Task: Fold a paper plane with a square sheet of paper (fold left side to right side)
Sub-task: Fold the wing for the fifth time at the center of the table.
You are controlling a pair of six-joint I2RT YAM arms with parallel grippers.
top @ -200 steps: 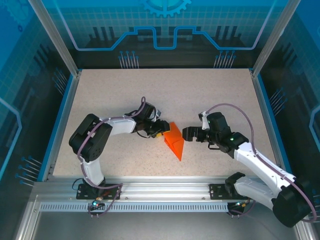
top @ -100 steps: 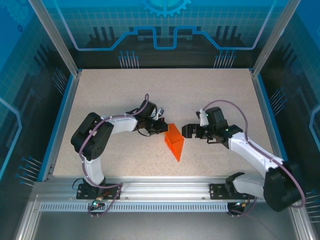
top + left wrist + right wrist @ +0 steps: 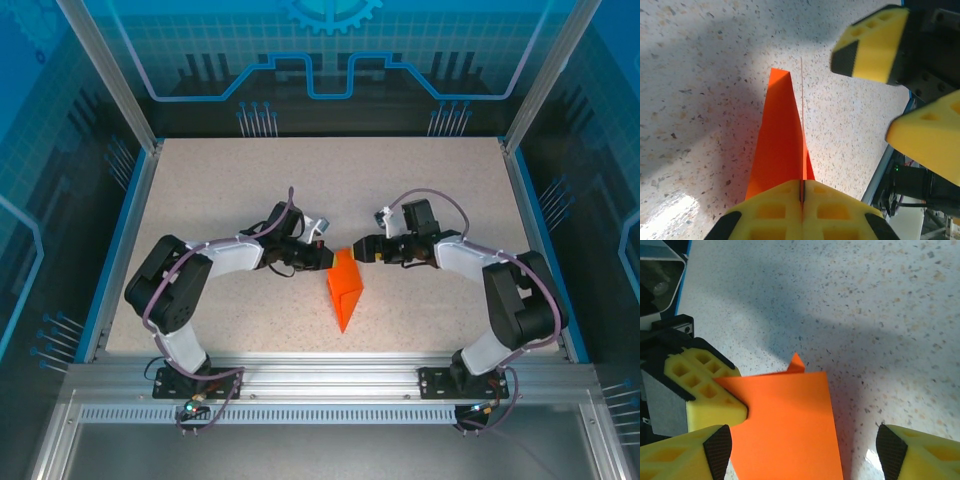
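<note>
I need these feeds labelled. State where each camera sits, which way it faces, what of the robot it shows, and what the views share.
Top external: above and behind the bases, looking down on the table; both arms, left gripper and right gripper meeting at the paper plane.
Left wrist: on the left arm, looking along its own shut fingers down the plane; the right gripper's fingers stand opposite.
Right wrist: on the right arm, looking between its own open fingers; the left gripper's fingers pinch the plane.
Shared: the plane; each wrist view shows the other gripper.
</note>
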